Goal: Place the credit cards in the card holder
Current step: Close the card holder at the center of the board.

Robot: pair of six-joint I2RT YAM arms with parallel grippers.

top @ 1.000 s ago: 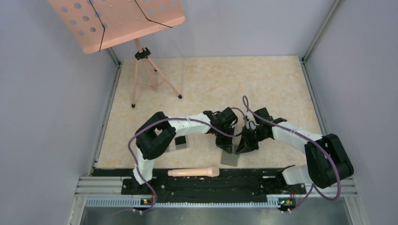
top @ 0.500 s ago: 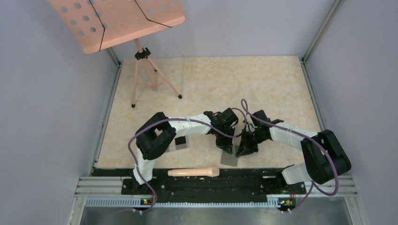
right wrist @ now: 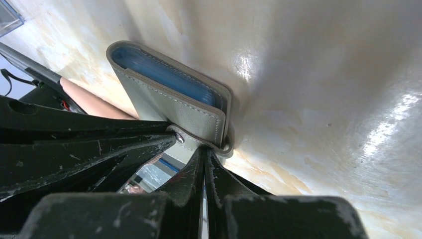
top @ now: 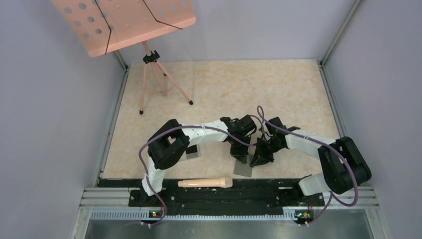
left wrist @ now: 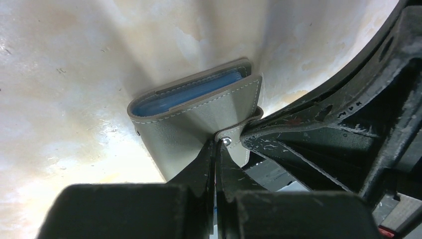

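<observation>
Now left end effector (left wrist: 215, 145) and right end effector (right wrist: 204, 150), each fully closed, at card holder (left wrist: 194, 115)

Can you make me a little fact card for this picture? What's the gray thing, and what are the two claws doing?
Card holder: gray, folded, blue inside showing along its edge
Where: on the marbled table, close to the arm bases
Left claw: shut, tips at the snap tab
Right claw: shut, tips at the same tab, from the other side
Also there: pink music stand at the far left, peach stick by the near edge
</observation>
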